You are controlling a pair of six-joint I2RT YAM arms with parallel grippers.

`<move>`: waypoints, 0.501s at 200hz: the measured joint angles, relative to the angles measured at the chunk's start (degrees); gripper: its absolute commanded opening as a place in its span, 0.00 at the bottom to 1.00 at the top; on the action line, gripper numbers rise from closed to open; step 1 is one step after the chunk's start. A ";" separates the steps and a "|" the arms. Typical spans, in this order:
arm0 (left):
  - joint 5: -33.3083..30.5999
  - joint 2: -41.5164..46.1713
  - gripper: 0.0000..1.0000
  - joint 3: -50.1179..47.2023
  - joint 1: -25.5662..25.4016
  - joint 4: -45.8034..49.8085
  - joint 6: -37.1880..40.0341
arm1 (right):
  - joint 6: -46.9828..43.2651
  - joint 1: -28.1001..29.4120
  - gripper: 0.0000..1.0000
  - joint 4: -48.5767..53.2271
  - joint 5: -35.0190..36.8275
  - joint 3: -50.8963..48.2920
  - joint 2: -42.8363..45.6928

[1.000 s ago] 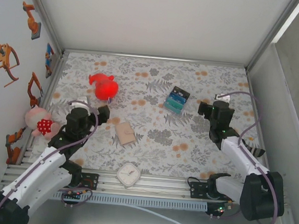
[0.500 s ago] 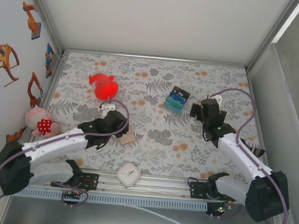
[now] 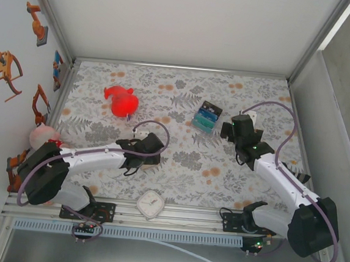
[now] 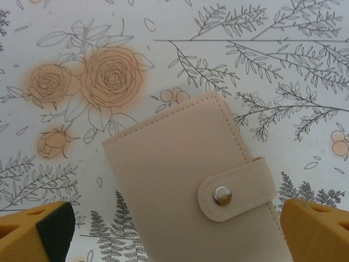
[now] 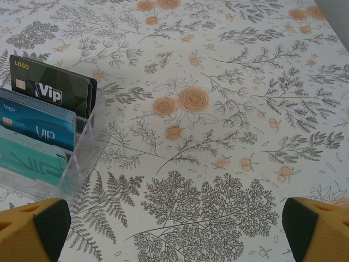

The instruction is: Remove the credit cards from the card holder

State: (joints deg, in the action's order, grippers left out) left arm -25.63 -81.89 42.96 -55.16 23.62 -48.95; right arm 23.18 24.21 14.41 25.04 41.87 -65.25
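**DESK:** Where is the holder?

**ARMS:** The holder (image 4: 174, 174) lies flat on the flowered mat (image 4: 272, 65). It is shut, with its tab (image 4: 240, 185) snapped across one edge. It sits directly under my left gripper (image 4: 175, 232), between the two fingertips, which stand wide apart and grip nothing. The cards, I judge, are inside.

**DESK:** Which way does it run?

**ARMS:** Skewed. From my left wrist, its far edge slants up to the right, so the body lies at an angle to the line between my fingertips. The tab side faces the right-hand fingertip. The near end runs off the picture, so I cannot tell the long axis for certain.

**DESK:** And the other arm?

**ARMS:** My right gripper (image 5: 175, 226) is equally wide and empty. It hangs well apart across the mat, just beside a clear stand (image 5: 82, 147). The left is plainly nearer. By my reckoning the coming move is the left's: turn the wrist to square up, then go down at the tab.
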 measured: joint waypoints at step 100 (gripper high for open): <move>3.58 -8.92 0.97 3.89 0.11 -0.15 0.07 | 0.00 0.00 1.00 -0.09 -0.09 -0.66 0.04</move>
State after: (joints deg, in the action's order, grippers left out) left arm -22.04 -90.80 46.85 -55.05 23.46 -48.88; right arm 23.18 24.21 14.33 24.95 41.21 -65.21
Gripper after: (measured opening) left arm 0.968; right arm 0.994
